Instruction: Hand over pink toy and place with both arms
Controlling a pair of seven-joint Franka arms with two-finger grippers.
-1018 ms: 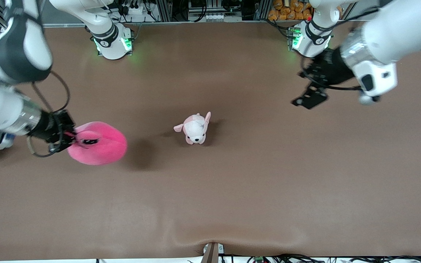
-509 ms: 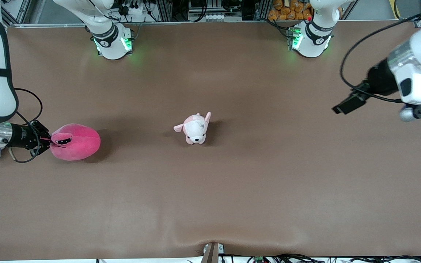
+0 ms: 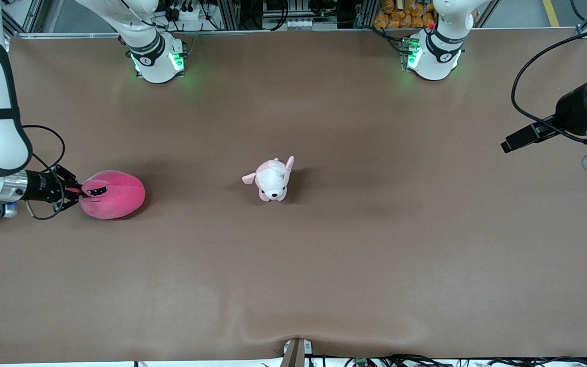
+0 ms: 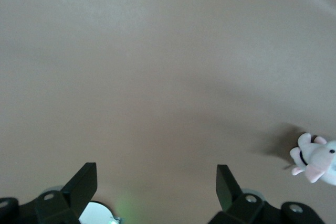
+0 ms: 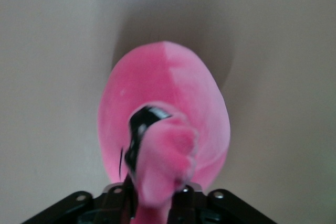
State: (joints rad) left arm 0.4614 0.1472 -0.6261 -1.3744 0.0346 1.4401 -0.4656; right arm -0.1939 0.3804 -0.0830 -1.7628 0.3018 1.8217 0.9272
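I've got the right tool (image 3: 74, 192) clenched on the snout of the big hot-pink round plush toy (image 3: 114, 194), which sits low at the tabletop (image 3: 324, 265) edge at the right arm's end. Left tool (image 4: 156, 184) is released, waiting over the other end. Small pale pink-and-white dog plush (image 3: 272, 179) sits mid-tabletop. Best approach imo: lower gently, let the toy settle, then let go w/o dragging the snout.

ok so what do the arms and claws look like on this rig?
Both arms have glossy white shells with black joint bands and silver wrist rings. Bases glow green. The right claw is black with looped black cables; the left claw is black too, with a long black cable arcing above it, and shows two wedge-shaped black fingers.
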